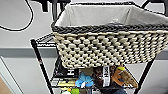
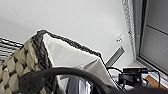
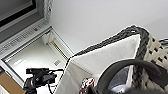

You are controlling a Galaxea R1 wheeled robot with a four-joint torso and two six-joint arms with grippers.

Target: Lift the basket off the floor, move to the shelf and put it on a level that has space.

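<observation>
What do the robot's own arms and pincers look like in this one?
Little can be made out. In the head view, black hardware sits at the top edge behind the basket, a thin black cable looping beside it; whether these are arm parts is unclear. Each wrist view has a dark curved band: pincer or basket handle, I cannot tell.

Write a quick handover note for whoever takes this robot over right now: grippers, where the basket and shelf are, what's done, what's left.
Grippers: fingers can't be made out in either wrist view.
Basket: off the floor, raised in front of the shelf, about level with its top tier. It doesn't rest on the tier yet.
Lower tier: crowded with boxes and toys.
Done: lift and approach.
Left: set the basket on the top tier and let go.
</observation>
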